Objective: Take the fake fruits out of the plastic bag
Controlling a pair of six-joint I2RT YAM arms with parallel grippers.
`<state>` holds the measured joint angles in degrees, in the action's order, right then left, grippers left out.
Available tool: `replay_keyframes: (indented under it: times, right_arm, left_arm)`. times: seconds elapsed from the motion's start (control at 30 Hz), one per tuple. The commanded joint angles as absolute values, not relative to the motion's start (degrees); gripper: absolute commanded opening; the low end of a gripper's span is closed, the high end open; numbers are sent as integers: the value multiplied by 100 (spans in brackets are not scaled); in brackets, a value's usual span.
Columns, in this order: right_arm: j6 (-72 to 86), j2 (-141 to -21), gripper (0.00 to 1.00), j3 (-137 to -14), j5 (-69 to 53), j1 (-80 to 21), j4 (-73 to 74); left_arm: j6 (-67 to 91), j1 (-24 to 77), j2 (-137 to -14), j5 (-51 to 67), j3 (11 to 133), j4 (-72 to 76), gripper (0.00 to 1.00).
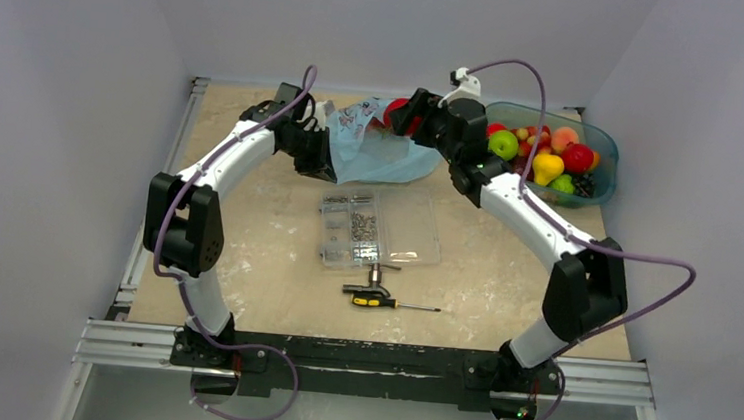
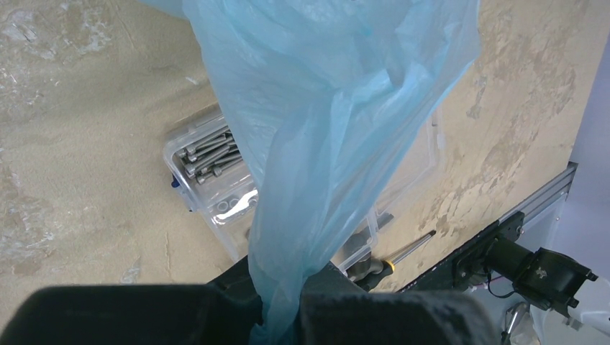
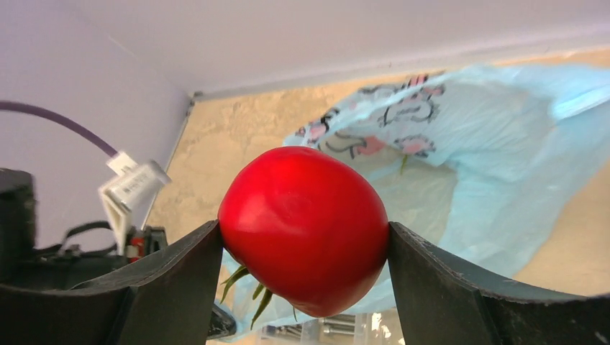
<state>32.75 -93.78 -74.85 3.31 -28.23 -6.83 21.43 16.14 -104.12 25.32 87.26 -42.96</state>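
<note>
The light blue plastic bag (image 1: 378, 145) hangs and spreads at the back middle of the table. My left gripper (image 2: 277, 302) is shut on a bunched fold of the plastic bag (image 2: 324, 129), which rises out of its jaws. My right gripper (image 3: 306, 248) is shut on a glossy red round fruit (image 3: 306, 226) with green leaves underneath, both fingers pressed against its sides. In the top view that red fruit (image 1: 396, 110) sits just above the bag's far edge, beside the right gripper (image 1: 411, 113). The bag (image 3: 496, 151) lies behind the fruit, its inside partly in view.
A teal see-through tub (image 1: 599, 148) at the back right holds several fruits. A clear compartment box of screws (image 1: 377, 228) lies mid-table, also in the left wrist view (image 2: 208, 172). A black-and-yellow screwdriver (image 1: 386, 301) lies in front of it. Walls close in at the back and both sides.
</note>
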Motion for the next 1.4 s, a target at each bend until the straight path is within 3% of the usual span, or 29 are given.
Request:
replay_keyframes:
  times: [0.0,0.23,0.4,0.53,0.87,1.13,1.23,1.37]
  right_arm:
    - [2518,-8577,11,-7459,1248,-2806,-481]
    - [1800,-7981,11,-7436,2894,-2396,-279]
    - [1865,-8107,13,-7453,3182,-1642,-145]
    - [1607,-8640,21,-7766,3675,-1111,-25]
    - [1515,-10664,28,-9511,3856,-197,1505]
    - [1503,-11131,46,-9581,3661,-18,1627]
    - [1470,-11197,61,-9579,3543,-17,1578]
    - [1456,-11345,74,-9682,3381,-18,1682]
  left_arm:
    - [2099,1565,-10170,2643,8815,-4249,0]
    - [2117,1564,-10155,2685,8823,-4246,0]
    - [2122,1564,-10152,2702,8811,-4236,0]
    - [2127,1564,-10154,2714,8811,-4229,0]
    - [2102,1564,-10158,2705,8824,-4249,0]
    - [2171,1564,-10139,2863,8833,-4219,0]
    - [2177,1564,-10110,2874,8808,-4195,0]
    - [2167,1564,-10109,2819,8751,-4171,0]
